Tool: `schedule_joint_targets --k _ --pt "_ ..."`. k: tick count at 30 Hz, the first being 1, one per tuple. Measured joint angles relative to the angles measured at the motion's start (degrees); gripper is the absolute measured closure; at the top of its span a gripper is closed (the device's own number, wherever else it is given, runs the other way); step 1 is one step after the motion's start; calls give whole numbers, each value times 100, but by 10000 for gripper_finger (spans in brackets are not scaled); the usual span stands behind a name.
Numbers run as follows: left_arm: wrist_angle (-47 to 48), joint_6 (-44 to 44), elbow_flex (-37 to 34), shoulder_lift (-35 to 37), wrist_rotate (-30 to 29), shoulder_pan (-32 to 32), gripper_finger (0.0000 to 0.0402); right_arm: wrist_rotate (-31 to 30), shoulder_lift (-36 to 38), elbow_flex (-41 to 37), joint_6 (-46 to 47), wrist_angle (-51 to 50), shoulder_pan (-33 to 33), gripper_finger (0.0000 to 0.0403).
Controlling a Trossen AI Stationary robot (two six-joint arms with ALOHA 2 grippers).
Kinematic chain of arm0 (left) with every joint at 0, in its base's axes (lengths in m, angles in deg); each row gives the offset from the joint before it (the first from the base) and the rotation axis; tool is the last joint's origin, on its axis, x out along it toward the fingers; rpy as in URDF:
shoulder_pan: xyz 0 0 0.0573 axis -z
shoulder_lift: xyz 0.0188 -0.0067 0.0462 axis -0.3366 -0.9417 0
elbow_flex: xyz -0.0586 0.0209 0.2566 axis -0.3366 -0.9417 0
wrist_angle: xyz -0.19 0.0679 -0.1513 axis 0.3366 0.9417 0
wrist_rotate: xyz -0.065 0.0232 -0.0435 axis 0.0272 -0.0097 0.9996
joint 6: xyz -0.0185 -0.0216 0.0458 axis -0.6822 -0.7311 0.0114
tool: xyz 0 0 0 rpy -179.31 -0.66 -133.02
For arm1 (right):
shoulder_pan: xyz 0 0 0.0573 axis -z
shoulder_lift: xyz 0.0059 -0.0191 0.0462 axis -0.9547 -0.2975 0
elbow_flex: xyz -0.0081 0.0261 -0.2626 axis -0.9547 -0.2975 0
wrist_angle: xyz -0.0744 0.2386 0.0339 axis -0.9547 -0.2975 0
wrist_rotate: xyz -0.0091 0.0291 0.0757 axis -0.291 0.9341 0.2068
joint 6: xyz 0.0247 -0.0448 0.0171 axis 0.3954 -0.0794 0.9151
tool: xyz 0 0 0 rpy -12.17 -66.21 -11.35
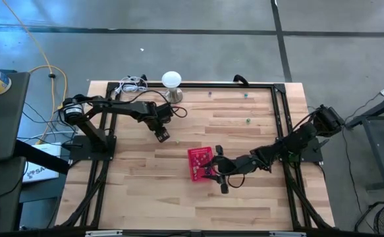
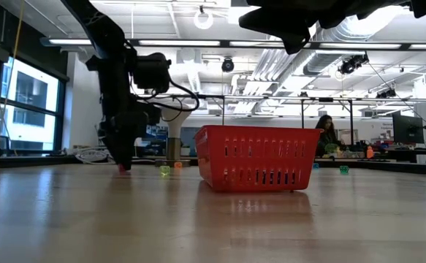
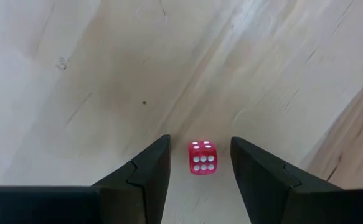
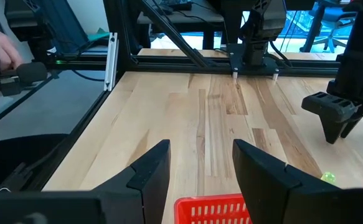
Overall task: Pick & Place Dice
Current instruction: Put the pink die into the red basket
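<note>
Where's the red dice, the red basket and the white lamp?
red die (image 3: 202, 158): left wrist view, on its six-dot face.
red basket (image 2: 259, 157): low view, on its slotted front wall.
white lamp (image 1: 171, 80): high view, on its dome top.

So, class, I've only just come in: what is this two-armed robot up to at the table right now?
It is gathering dice into a red basket. The left end effector is down at the wooden table with its fingers open on either side of a red die, not yet closed on it. The right end effector hangs open just above the basket. A few more dice lie scattered toward the far edge, such as a green one.
</note>
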Motion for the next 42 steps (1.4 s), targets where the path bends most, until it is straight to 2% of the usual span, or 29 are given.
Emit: schedule_joint_targets --k 14,19,24,34,40,42 --pt "10 -112 -5 -3 -67 13 239 0 0 0 -2 -2 0 239" --pt "28 15 4 -209 -112 15 241 0 0 0 -2 -6 0 239" --pt "74 42 2 -497 -173 15 268 0 0 0 -2 -59 0 239" --pt "79 31 -7 -595 -229 13 358 -2 0 0 0 -84 68 239" --pt "62 -178 43 -127 -364 368 358 2 0 0 -28 -83 63 239" --pt "-123 -363 49 160 -197 626 358 9 0 0 -124 31 42 239"
